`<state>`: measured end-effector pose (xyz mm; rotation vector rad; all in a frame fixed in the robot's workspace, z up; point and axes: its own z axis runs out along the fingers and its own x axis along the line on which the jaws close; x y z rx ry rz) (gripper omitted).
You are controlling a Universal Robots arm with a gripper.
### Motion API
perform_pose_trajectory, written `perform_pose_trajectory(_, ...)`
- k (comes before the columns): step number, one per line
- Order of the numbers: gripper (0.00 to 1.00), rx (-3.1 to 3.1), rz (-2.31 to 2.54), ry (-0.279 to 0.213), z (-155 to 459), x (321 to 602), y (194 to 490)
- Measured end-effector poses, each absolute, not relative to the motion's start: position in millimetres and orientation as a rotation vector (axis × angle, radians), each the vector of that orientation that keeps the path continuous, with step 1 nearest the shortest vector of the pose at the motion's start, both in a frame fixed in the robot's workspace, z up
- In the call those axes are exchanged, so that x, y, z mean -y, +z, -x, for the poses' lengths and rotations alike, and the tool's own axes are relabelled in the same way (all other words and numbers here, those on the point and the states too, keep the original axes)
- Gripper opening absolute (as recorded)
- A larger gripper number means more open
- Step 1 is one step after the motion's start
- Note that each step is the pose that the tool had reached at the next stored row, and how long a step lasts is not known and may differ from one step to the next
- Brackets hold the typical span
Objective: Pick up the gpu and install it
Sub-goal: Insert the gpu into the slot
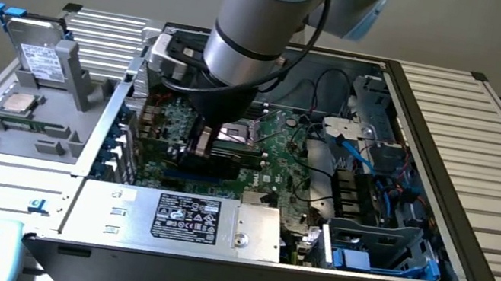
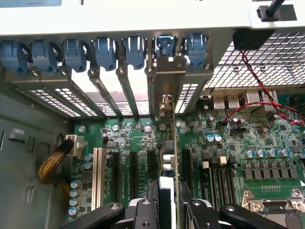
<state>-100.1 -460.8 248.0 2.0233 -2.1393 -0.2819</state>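
My gripper [image 1: 200,145] reaches down into the open computer case [image 1: 442,105], over the green motherboard [image 1: 276,141]. In the wrist view the gpu [image 2: 167,160] is seen edge-on, a thin dark card standing upright over an expansion slot. Its metal bracket [image 2: 167,88] lies against the rear slot openings under the blue clips. The gripper [image 2: 167,210] is shut on the card's near end, with one black finger [image 2: 143,212] on each side. In the exterior view the gpu [image 1: 232,156] shows as a dark strip beside the fingers.
A silver power supply box [image 1: 184,222] with a black label sits at the case's near edge. A grey fixture [image 1: 24,108] with a processor and memory sticks stands at the exterior view's left. Blue retention clips [image 2: 105,50], red-black wires [image 2: 252,71], a yellow braided cable [image 2: 52,162] and the processor socket [image 2: 276,200] surround the slot.
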Motion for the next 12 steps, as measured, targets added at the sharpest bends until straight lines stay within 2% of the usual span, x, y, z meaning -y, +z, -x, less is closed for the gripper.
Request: perform_pose_trajectory(12,0.27,2.143,-2.02,-0.281,101.0,460.7,246.9)
